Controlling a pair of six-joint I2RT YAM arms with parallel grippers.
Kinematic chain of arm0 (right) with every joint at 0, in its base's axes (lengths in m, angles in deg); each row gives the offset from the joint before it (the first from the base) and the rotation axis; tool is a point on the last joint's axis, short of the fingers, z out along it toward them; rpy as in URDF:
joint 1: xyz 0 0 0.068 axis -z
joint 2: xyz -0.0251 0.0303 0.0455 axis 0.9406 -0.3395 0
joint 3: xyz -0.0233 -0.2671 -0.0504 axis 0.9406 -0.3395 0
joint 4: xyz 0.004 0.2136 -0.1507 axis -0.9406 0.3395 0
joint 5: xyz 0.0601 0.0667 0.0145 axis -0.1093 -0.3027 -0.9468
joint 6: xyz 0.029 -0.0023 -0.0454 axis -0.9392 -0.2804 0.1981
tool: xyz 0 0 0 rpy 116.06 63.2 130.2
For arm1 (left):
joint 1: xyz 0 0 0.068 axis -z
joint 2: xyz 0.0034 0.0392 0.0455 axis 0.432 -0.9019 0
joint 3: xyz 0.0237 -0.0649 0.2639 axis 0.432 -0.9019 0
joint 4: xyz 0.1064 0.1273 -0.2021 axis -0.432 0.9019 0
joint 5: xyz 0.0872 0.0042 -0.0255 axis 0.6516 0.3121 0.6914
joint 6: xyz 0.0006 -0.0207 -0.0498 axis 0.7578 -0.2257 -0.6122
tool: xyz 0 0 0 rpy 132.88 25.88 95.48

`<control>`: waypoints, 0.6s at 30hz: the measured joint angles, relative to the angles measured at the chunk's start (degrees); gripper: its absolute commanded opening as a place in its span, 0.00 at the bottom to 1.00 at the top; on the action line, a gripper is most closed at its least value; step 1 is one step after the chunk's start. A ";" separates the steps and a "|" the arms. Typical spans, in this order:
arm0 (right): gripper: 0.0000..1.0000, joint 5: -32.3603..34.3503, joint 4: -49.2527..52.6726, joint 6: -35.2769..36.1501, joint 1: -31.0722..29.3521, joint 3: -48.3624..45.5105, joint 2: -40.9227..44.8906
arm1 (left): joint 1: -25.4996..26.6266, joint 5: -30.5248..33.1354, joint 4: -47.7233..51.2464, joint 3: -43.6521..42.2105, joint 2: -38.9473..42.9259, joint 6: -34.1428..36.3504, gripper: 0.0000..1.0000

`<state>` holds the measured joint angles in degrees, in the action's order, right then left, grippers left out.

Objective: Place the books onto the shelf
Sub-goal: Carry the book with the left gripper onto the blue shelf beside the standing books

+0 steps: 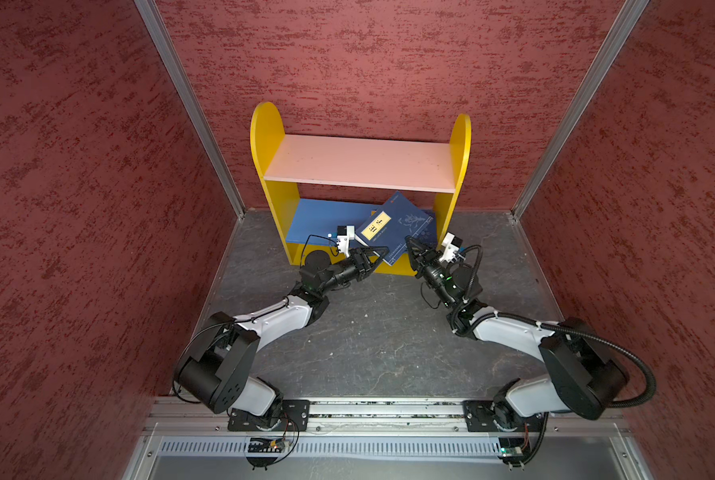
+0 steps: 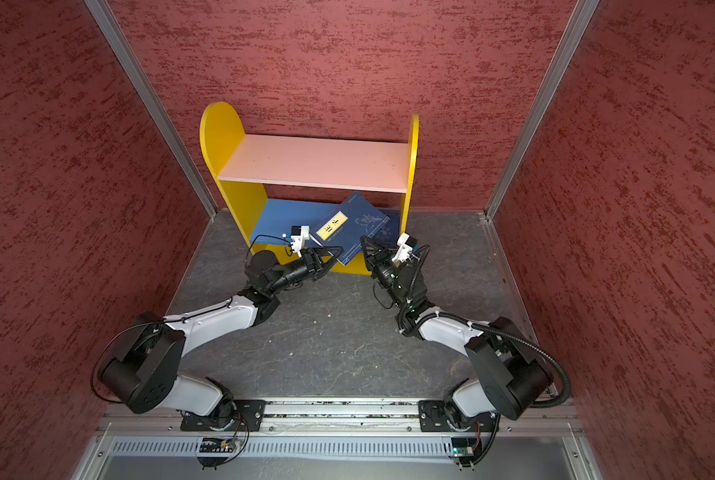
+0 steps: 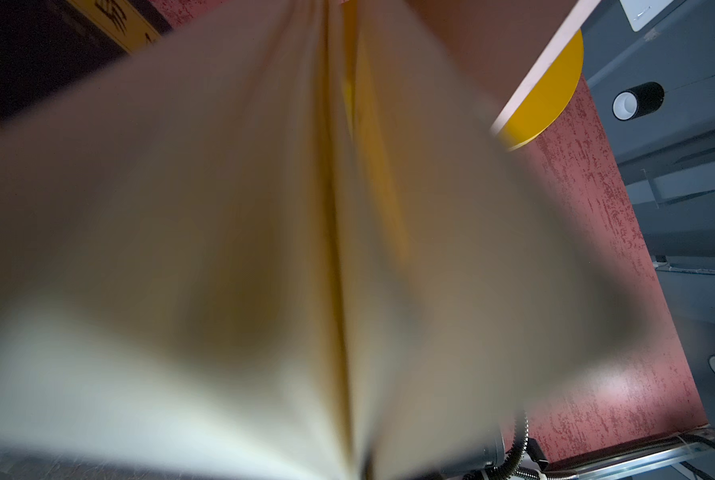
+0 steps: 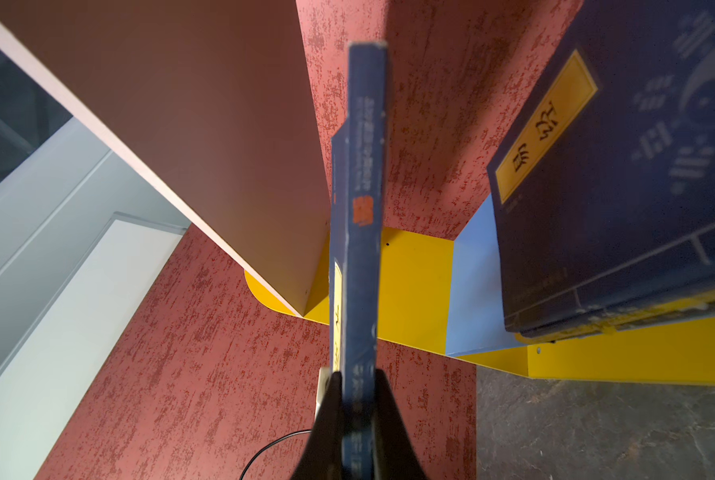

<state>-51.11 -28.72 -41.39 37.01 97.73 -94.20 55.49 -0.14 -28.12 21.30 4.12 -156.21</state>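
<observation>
The shelf [image 1: 360, 162] [image 2: 314, 162] stands against the back wall, its pink upper board bare. A navy book [image 1: 393, 224] [image 2: 343, 224] with a yellow label hangs tilted in front of the blue lower board. My right gripper [image 1: 409, 243] [image 2: 364, 243] [image 4: 357, 386] is shut on its spine [image 4: 364, 187]. My left gripper [image 1: 382, 252] [image 2: 338, 250] pinches the book's lower corner. Blurred page edges [image 3: 222, 249] fill the left wrist view and hide those jaws. A second navy book [image 4: 621, 187] [image 1: 429, 227] lies on the lower board at its right end.
Red textured walls [image 1: 98, 208] close in on three sides. The floor [image 1: 380, 345] is dark grey stone-patterned. An aluminium rail [image 1: 389, 409] carrying both arm bases runs along the front. Both forearms angle inward toward the shelf's lower opening.
</observation>
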 measured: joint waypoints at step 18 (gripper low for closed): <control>0.64 1.18 16.83 8.74 0.28 1.77 7.76 | -10.71 -14.51 15.63 11.72 -2.14 2.32 0.01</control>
<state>-49.93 -11.89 -32.65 37.29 99.50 -86.44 44.78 -14.65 -12.49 33.02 1.98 -153.89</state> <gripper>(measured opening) 0.597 0.124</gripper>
